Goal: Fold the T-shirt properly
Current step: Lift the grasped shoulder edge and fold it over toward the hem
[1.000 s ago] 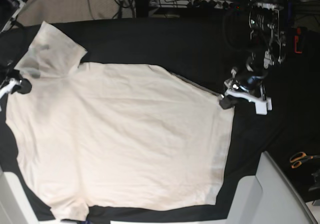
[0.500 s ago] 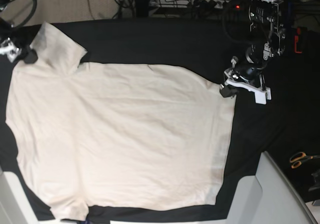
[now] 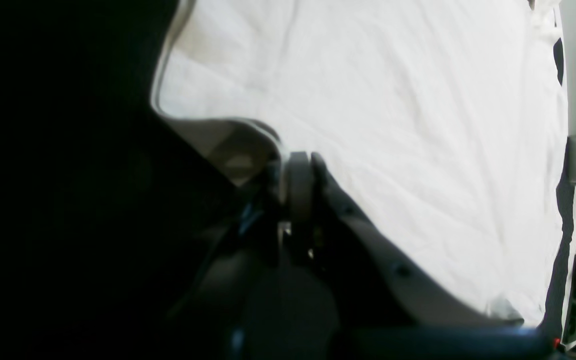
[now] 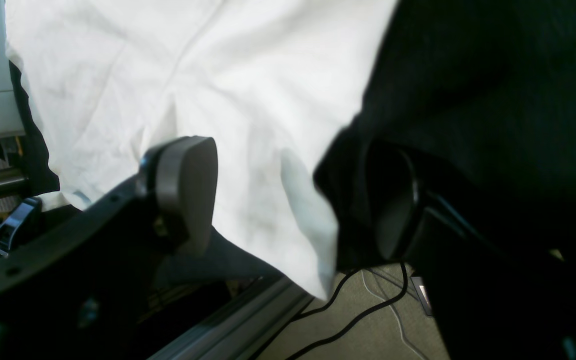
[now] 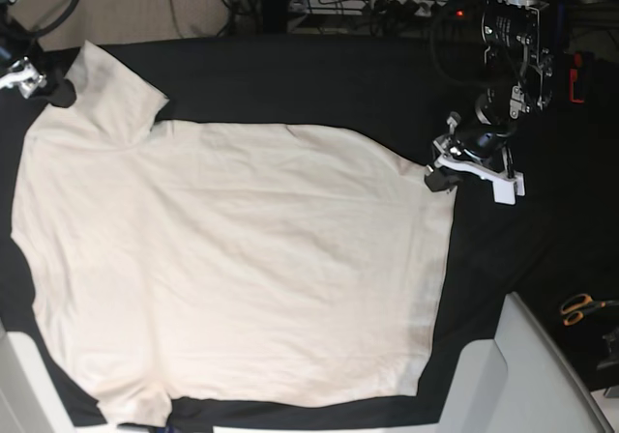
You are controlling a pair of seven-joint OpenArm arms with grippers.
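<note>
Cloth of the T-shirt [image 5: 232,269] is soft and light, best taken by corners: left hand [image 5: 432,179] pinches its hem corner, right hand [image 4: 293,200] is released.

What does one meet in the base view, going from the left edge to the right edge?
Right gripper at the far left → T-shirt spread flat on the black table cover → left gripper, shut on the shirt's hem corner → orange-handled scissors near the right edge.
</note>
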